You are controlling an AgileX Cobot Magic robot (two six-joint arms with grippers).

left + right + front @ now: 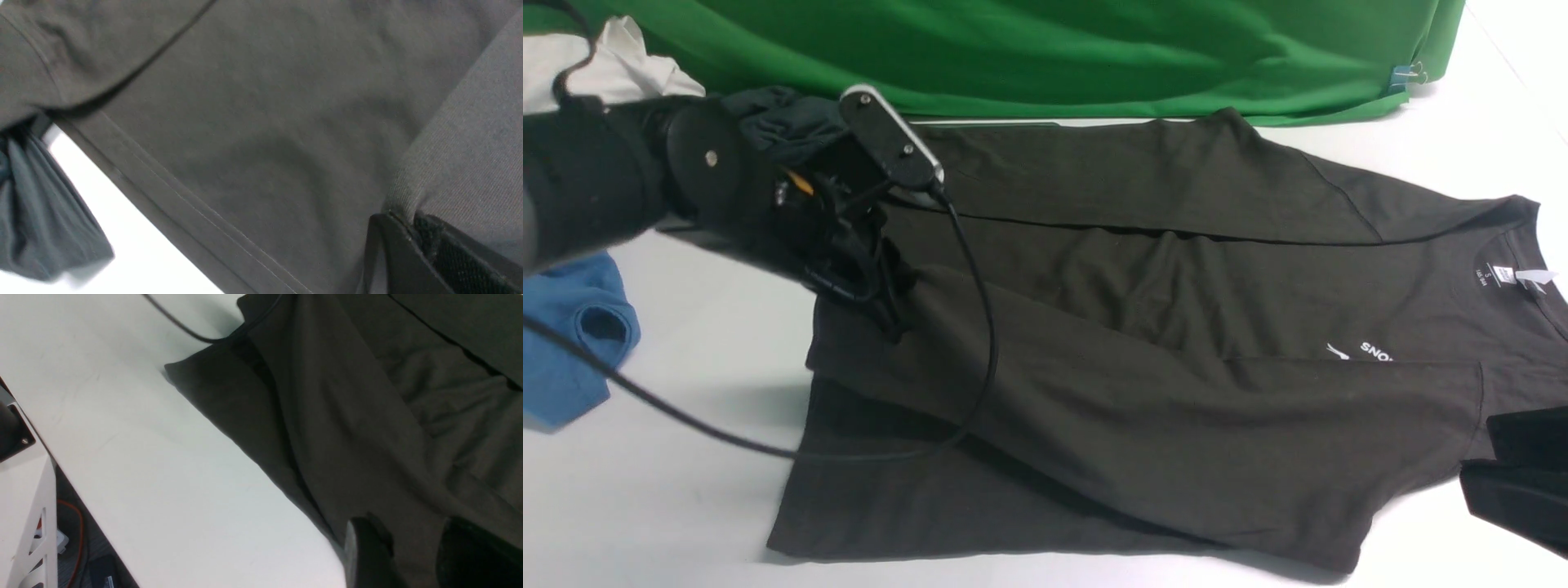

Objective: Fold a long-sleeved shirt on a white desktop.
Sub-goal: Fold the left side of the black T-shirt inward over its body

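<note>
Across the top of the front view I record a green cloth (1094, 57), draped and creased, with a metal-and-blue clip (1409, 76) on its hem at the upper right. At the upper left I note a white cloth (605, 69), crumpled. Near it, just right of it in the frame, lies a bunched charcoal-grey garment (784, 122); its full outline is hidden from me. At the left edge, lower down, I find a blue garment (572, 335), folded over, with a rolled, open end facing out. In the right wrist view, lower left, I observe a perforated white frame (36, 522), a reddish cable (81, 535) beside it, and a dark box-shaped item (104, 569), identity undetermined.
</note>
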